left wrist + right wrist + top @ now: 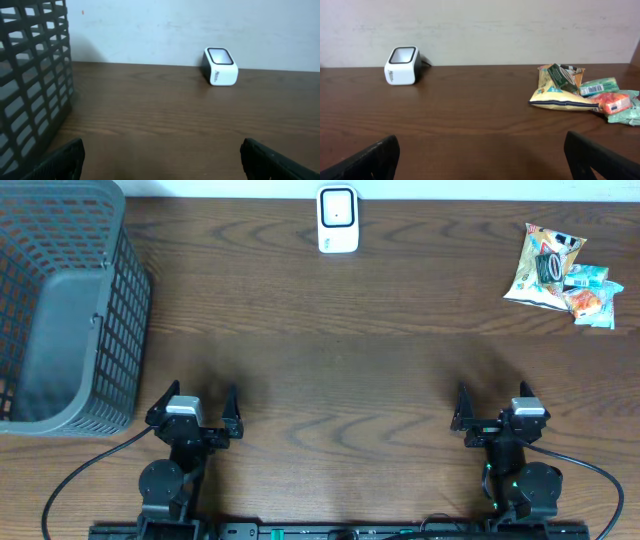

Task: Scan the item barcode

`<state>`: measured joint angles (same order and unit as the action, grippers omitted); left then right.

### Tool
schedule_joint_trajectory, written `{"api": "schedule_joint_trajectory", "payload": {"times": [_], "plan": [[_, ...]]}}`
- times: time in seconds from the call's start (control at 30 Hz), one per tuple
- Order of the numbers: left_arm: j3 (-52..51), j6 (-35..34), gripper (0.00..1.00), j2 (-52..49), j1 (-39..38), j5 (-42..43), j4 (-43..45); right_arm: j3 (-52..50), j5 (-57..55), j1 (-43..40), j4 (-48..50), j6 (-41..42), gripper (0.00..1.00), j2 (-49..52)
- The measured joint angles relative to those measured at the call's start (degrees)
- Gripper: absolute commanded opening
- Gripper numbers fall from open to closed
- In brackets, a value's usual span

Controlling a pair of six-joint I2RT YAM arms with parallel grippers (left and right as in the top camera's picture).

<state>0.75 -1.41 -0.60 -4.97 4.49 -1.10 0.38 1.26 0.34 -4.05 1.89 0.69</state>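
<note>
A white barcode scanner (338,220) stands at the middle of the table's far edge, also in the left wrist view as the scanner (220,66) and in the right wrist view as the scanner (402,65). A heap of snack packets (560,272) lies at the far right; the same packets (585,93) show in the right wrist view. My left gripper (196,406) rests at the near left, open and empty. My right gripper (492,405) sits at the near right, open and empty. Both are far from the packets and the scanner.
A dark grey plastic basket (60,310) fills the far left corner; its lattice wall (30,85) stands close on the left in the left wrist view. A pale wall runs behind the table's far edge. Black cables trail from both arm bases.
</note>
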Motion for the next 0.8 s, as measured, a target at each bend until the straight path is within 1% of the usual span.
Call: {"api": "schedule_joint_trajectory", "payload": {"times": [0.8], "plan": [[0.13,0.31,0.98,0.0,0.0,-0.92,-0.39,0.0,0.0,0.0,0.0,0.0,0.99,0.0]]}}
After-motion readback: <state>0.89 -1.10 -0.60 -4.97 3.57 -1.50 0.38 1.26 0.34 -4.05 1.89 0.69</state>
